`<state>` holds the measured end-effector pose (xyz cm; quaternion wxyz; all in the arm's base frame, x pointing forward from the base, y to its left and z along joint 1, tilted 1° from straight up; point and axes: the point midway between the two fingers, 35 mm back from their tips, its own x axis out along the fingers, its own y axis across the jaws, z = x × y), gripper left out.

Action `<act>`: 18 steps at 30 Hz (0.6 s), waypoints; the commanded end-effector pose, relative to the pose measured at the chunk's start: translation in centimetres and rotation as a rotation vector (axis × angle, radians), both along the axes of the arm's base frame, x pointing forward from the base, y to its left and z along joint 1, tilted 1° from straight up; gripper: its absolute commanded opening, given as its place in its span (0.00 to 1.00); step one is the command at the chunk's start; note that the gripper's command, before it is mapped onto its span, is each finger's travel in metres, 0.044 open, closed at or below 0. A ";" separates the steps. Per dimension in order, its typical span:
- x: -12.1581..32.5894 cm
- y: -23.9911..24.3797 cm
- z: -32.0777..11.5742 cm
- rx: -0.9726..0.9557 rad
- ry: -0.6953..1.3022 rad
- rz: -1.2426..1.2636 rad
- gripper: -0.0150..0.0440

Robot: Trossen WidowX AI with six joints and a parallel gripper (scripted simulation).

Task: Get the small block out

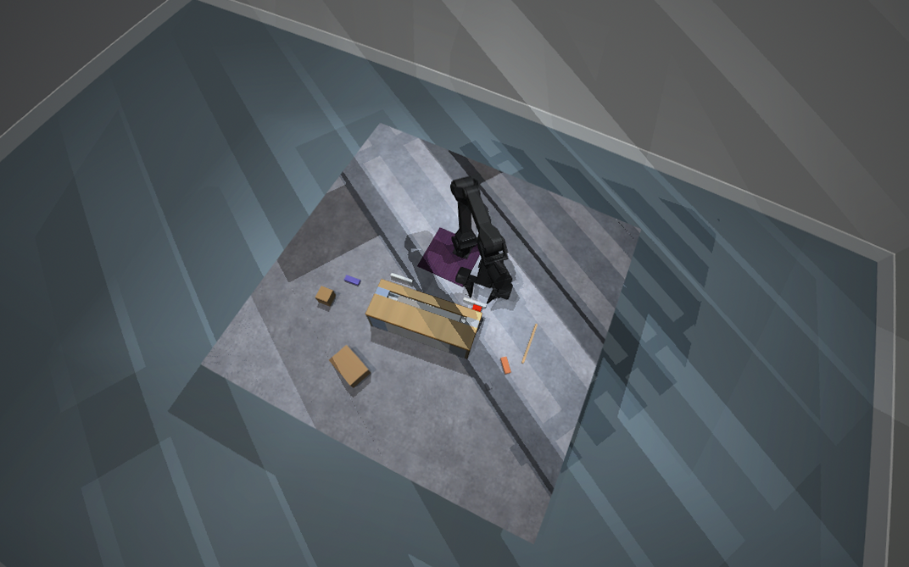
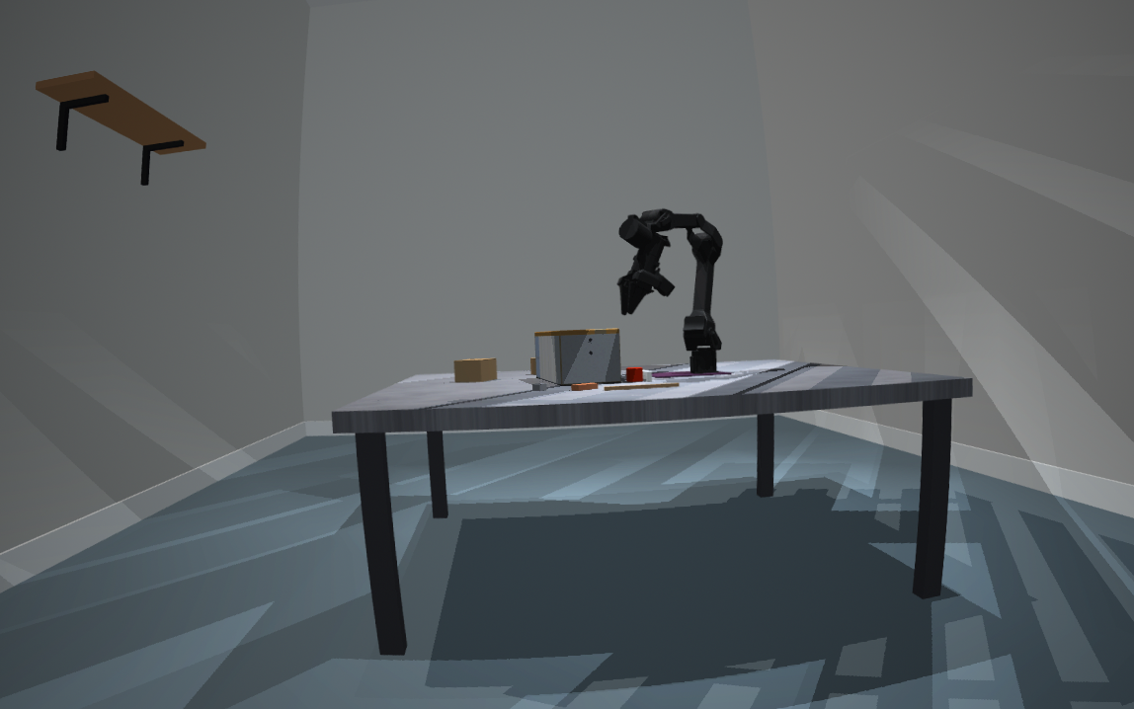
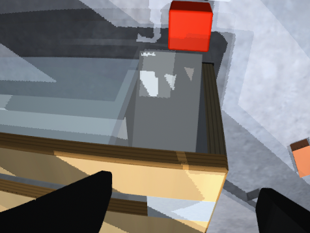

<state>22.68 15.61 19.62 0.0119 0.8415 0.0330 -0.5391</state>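
Cannot make out most of the box interior in the wrist view, through overlapping glassy reflections; cropped at left and bottom there, the long grey-walled box with pale wooden top strips point(image 1: 421, 329) point(image 2: 577, 359) point(image 3: 202, 182). Cut off by the right edge of that view, an orange block point(image 1: 505, 365) point(image 2: 583, 386) point(image 3: 301, 160). In the exterior view, spread across a streaky grey desk point(image 1: 391, 425) point(image 2: 669, 409) on dark legs, over a blue-grey floor point(image 1: 109, 323) point(image 2: 669, 568), between grey walls crossed by slanting light. Near the centre of the top view, beside the box's right end, the small red cube-like block point(image 1: 476, 307) point(image 2: 634, 374) point(image 3: 189, 30); out of the box, resting on the desk. At upper centre in the wrist view, nearly square-on to the frame, with a darker side facing the top edge; cannot pick out any long axis. Above the desk, the black end effector point(image 1: 478, 295) point(image 2: 625, 310) point(image 3: 185, 191), tilted, fingers well parted, holding nothing.
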 end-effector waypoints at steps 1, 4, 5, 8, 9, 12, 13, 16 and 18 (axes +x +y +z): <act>0.0 0.0 -0.2 -0.011 -0.006 0.020 0.74; 0.2 0.3 -2.9 -0.011 -0.006 0.020 0.74; 0.3 0.4 -4.1 -0.011 -0.006 0.020 0.74; 0.2 0.4 -7.8 -0.011 -0.006 0.020 0.74; 0.1 0.4 -8.7 -0.011 -0.006 0.020 0.74; 0.0 0.3 -9.4 -0.011 -0.006 0.020 0.74; 0.0 0.3 -9.4 -0.011 -0.006 0.020 0.74; 0.0 0.3 -9.4 -0.011 -0.006 0.020 0.74; 0.0 0.3 -9.5 -0.011 -0.006 0.020 0.74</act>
